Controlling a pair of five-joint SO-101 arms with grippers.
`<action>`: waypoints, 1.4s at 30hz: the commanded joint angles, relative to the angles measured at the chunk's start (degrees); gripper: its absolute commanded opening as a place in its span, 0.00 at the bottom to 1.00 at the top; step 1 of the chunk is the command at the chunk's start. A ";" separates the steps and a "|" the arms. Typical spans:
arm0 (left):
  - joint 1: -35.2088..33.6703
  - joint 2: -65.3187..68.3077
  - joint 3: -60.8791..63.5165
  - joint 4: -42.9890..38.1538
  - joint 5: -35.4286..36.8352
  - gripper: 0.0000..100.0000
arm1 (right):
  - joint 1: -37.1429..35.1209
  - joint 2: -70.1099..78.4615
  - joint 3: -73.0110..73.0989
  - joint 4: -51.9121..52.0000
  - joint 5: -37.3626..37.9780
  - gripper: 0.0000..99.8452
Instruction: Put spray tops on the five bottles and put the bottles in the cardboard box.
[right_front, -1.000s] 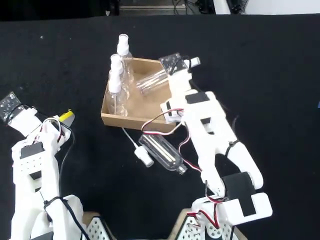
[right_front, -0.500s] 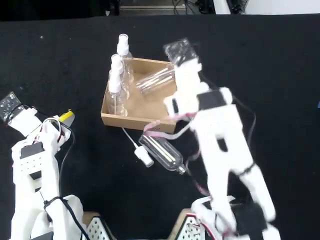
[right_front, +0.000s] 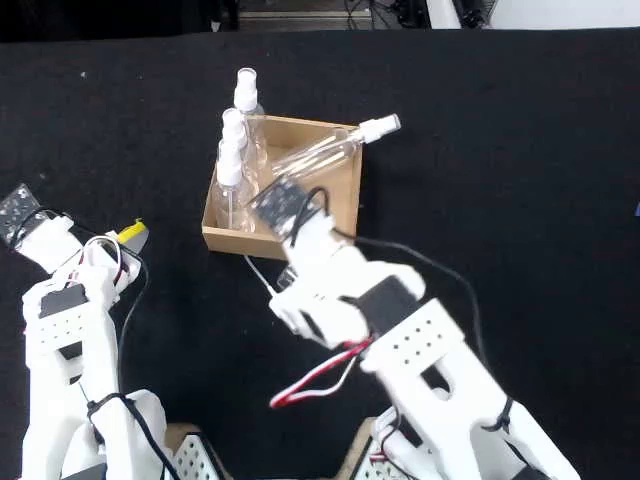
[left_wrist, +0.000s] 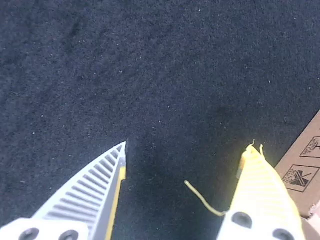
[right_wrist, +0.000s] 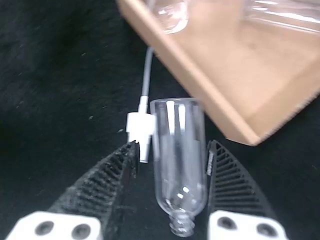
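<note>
The cardboard box (right_front: 300, 205) holds three upright bottles with spray tops (right_front: 231, 172) along one side. A fourth capped bottle (right_front: 325, 152) lies slanted over the box's far corner. In the right wrist view an uncapped clear bottle (right_wrist: 178, 165) lies on the black cloth, its neck toward the camera. My right gripper (right_wrist: 171, 147) is open, with one finger on each side of this bottle. A loose spray top (right_wrist: 139, 131) with its tube lies right beside the bottle. My right arm (right_front: 400, 340) covers that spot from above. My left gripper (left_wrist: 185, 150) is open and holds nothing.
The box's front wall (right_wrist: 200, 95) stands just beyond the lying bottle. In the left wrist view a box corner (left_wrist: 305, 160) shows beside the yellow finger. My left arm (right_front: 70, 300) stays at the table's left, with bare black cloth around it.
My right arm let go of the fourth bottle, which now rests slanted in the box. It swung back toward the front and rose open over the loose bottle. The left arm kept still.
</note>
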 joint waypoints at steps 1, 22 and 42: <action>-0.57 -0.70 -1.45 -1.32 -1.23 0.34 | -4.13 -2.15 2.95 -5.45 -0.53 0.20; -0.57 -0.70 -1.45 -1.32 -1.23 0.34 | -8.09 10.77 8.40 -19.08 -2.73 0.20; -0.57 -0.70 -1.36 -1.32 -1.32 0.34 | -1.41 25.71 5.05 -23.21 -3.60 0.20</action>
